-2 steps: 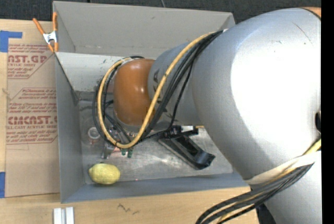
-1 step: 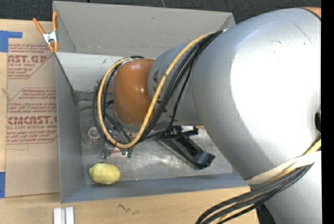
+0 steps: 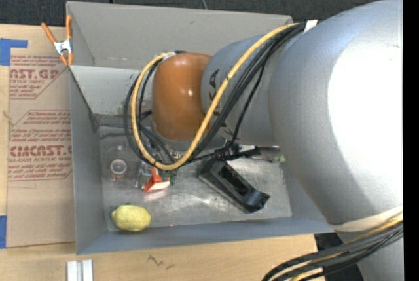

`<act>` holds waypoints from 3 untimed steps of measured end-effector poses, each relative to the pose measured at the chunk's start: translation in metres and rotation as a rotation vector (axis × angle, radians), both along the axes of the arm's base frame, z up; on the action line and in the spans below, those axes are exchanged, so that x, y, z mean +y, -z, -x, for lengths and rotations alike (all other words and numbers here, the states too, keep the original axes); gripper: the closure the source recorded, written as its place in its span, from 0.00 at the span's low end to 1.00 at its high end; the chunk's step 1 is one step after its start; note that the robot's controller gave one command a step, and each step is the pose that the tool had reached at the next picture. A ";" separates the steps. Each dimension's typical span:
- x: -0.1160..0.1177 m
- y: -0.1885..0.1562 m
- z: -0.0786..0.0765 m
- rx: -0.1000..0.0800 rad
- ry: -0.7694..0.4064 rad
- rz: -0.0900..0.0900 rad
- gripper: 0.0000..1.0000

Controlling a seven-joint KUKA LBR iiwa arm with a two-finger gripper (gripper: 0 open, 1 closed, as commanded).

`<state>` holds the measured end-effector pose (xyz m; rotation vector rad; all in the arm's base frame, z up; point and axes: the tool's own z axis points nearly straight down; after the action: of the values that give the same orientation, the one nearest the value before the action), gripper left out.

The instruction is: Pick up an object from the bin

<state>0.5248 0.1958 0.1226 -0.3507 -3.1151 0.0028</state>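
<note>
Where the arm (image 3: 340, 116) reaches in from the right, it covers much of the grey metal bin (image 3: 85, 142); contents and rig are listed below.

1. Orange cover (image 3: 178, 96): a rounded dome on the wrist, above the middle of the bin floor, ringed by yellow and black cables (image 3: 216, 109).
2. Gripper (image 3: 148, 169): low in the bin, under the orange cover and left of centre. It is mostly hidden by the cover and cables, so whether it is released or clenched cannot be told.
3. Red and white piece (image 3: 156, 184): small, on the bin floor just below and beside the gripper's tip, and the nearest thing to it. Whether the two touch cannot be told.
4. Clear round piece (image 3: 118, 167): small, on the floor just left of the gripper.
5. Lemon (image 3: 131, 218): yellow, oval, in the near left corner, apart from the gripper.
6. Black object (image 3: 234, 187): long and flat, lying at a slant on the floor right of centre, partly under the arm.
</note>
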 end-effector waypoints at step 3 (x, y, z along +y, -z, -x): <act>-0.020 0.034 -0.012 -0.016 0.131 -0.013 1.00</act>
<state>0.5370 0.1758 0.0886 -0.5556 -3.0995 -0.0208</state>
